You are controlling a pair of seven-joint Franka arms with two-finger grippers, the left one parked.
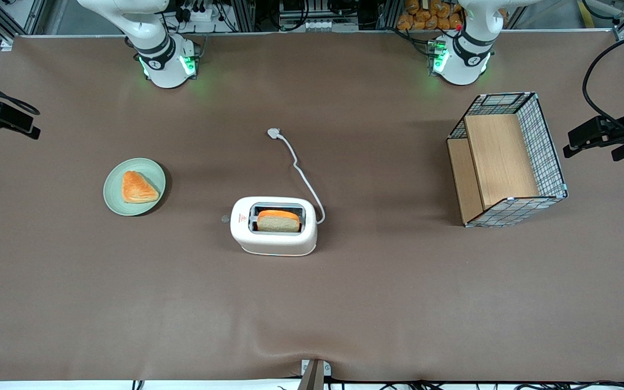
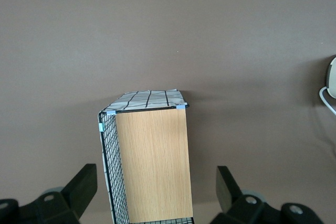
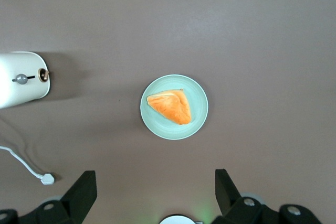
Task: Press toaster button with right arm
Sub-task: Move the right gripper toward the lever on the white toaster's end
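Cream toaster (image 1: 274, 226) mid-bench with bread in its slot, grey toaster button (image 3: 21, 78) on its short end facing the green plate (image 3: 199, 109), right arm's gripper (image 3: 155, 195) spread wide, empty, high above that plate, well apart from the button

Right arm (image 1: 149, 38) raised, claw (image 3: 152, 195) spread wide

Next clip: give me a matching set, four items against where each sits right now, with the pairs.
Items:
1. bread slice
2. triangular orange pastry
3. white plug
4. right arm's black hand

Places:
A. on the round pale green plate
B. up above that plate, fingers spread
C. in the slot of the cream-white toaster
D. on the brown table, farther from the front camera than the toaster

Pairs: 1-C, 2-A, 3-D, 4-B
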